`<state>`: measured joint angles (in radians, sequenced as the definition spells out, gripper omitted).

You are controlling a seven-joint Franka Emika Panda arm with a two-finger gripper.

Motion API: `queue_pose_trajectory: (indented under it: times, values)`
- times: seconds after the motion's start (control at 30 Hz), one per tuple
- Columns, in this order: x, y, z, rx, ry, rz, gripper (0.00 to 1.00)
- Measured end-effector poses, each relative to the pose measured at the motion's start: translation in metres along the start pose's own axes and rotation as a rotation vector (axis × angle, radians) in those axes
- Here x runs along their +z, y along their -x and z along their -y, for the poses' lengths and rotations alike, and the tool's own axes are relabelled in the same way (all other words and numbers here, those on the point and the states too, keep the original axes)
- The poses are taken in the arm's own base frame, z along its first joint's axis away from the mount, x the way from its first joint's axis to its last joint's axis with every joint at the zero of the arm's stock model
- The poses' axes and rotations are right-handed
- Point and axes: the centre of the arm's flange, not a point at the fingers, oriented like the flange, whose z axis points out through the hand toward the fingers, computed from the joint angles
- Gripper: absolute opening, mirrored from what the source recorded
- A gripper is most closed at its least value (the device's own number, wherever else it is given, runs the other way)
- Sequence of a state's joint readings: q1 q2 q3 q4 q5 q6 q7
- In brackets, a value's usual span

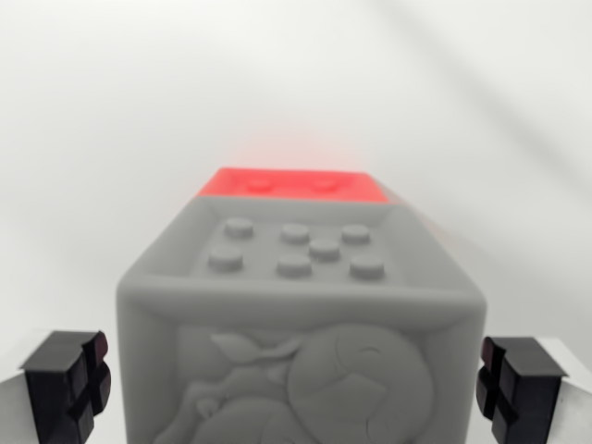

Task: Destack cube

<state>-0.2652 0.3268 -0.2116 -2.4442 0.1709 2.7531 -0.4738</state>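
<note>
Fingertips: two black pads sit lowest and closest in the wrist view, one at 8 o'clock (67, 384) and one at 4 o'clock (516, 384), each mounted on a pale finger body that runs off the bottom corners.
Gripper (291, 388): spread wide, with the pads standing clear of the grey cube's two side faces; a visible gap of white background shows on each side, so nothing is pinched.
Grey cube (301, 314): fills the centre and the 6 o'clock part of the frame, between the two pads. Its top face is a shallow recess with a raised rim, holding seven round studs in two loose rows.
Relief on grey cube: the face towards the camera carries a moulded raised picture, rounded shapes with something like leaves at its upper left; the lower part is cut off by the frame edge.
Writing: no letters, brand or label can be read on any surface; the relief is pictorial only.
Red cube (291, 183): just past the grey cube at 12 o'clock, only its top strip showing, blurred, with two faint studs. Whether it touches the grey cube cannot be told.
Surface (111, 111): plain white, out of focus, with a soft red glow above the red cube.
</note>
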Motion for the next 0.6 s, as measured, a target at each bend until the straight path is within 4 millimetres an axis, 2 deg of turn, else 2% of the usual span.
queue_pose_trajectory:
  times: [0.17,0.2,0.6]
  values:
    - [0.004,-0.0001,0.0001,0.0,0.0,0.0,1.0]
    - [0.0043,-0.0002,0.0001,0.0,0.0,0.0,0.0]
    - [0.0041,-0.0005,-0.0001,0.0,0.0,-0.001,0.0]
